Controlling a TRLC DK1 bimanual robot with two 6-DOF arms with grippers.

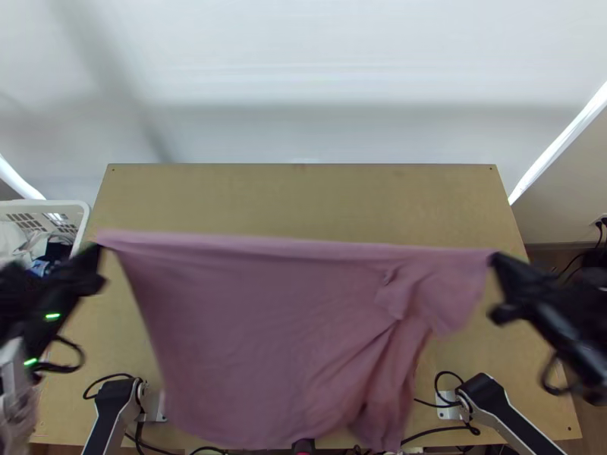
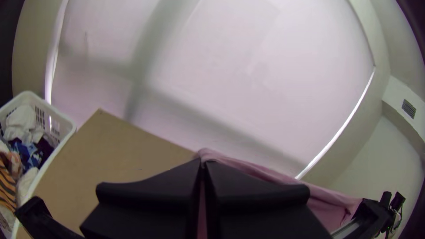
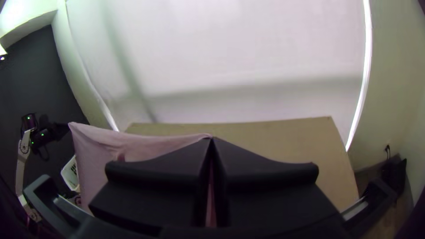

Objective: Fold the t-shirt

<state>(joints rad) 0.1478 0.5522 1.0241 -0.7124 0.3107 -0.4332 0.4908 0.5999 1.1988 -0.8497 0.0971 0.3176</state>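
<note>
Two ends of the t-shirt [image 1: 250, 326] sat pinched in my left gripper [image 2: 203, 162] and right gripper [image 3: 211, 139], taut above the table [image 1: 303, 197] toward its near edge; laying it well wanted even tension and loosened right-side folds.

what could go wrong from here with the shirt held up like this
The left end effector and right end effector pinch the pink t-shirt at two upper corners, its top edge drawn nearly straight; more pull might slip one loose. The cloth toward the right end effector hangs in bunched folds, so it could land creased. Lowered straight down, its bottom might miss the wooden table at the near edge.
</note>
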